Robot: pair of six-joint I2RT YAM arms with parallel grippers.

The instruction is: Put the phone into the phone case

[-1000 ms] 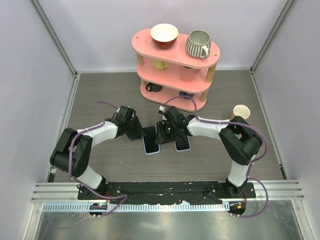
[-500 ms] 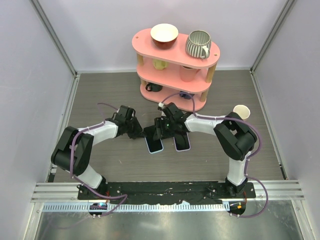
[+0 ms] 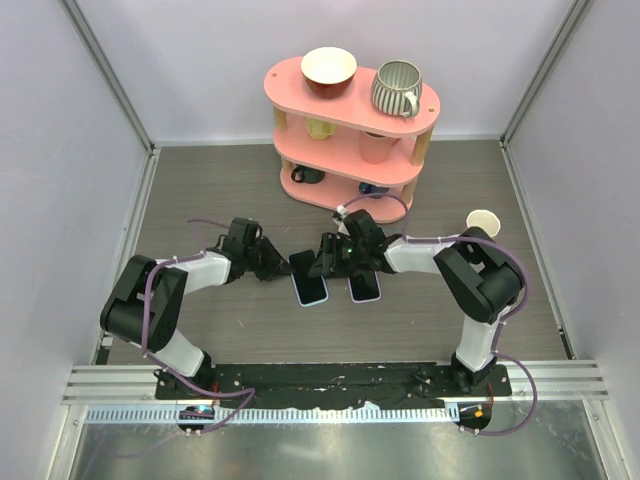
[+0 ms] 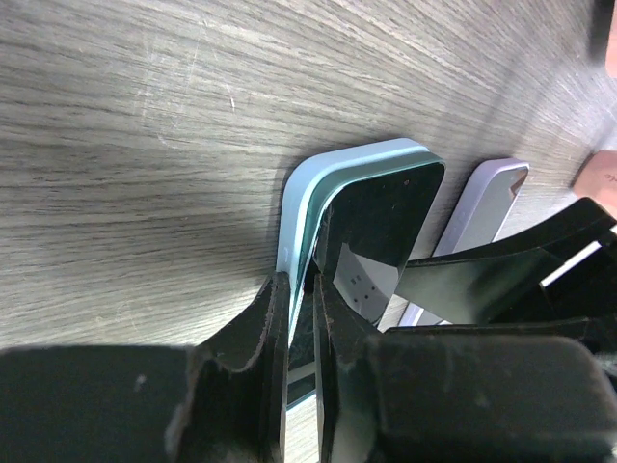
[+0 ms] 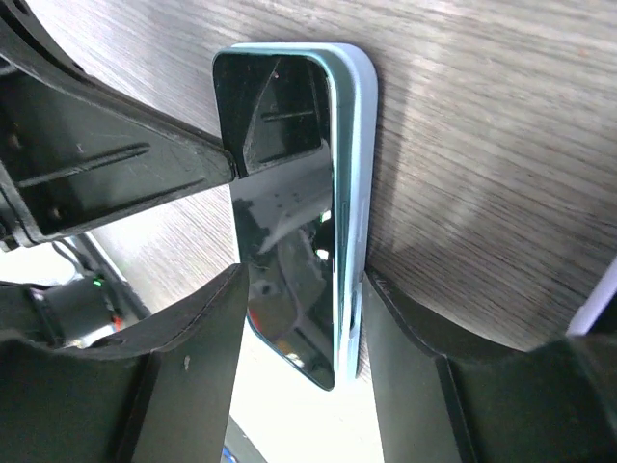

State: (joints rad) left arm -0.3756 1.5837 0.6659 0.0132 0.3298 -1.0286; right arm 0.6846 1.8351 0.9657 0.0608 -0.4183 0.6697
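The grey wood-grain desk point(image 3: 200, 200) carries a pale blue rectangular phone case point(image 4: 295, 198). It lies flat between the left gripper point(image 3: 286, 268) and the right gripper point(image 3: 326, 266). A lilac phone case point(image 4: 482, 207) lies just beside it, on the right gripper's side. Beyond both grippers stands a pink three-tier wooden shelf point(image 3: 292, 95). A pale paper cup point(image 3: 483, 222) stands well out to the right gripper's right.

Both arms stretch low and inward, elbows bent. The left gripper point(image 3: 288, 268) points toward 3 o'clock, its jaws pinched nearly together on the phone point(image 4: 381, 222). The right gripper point(image 3: 323, 266) points toward 8 o'clock, jaws spread wide, poised over the phone case point(image 5: 355, 145).
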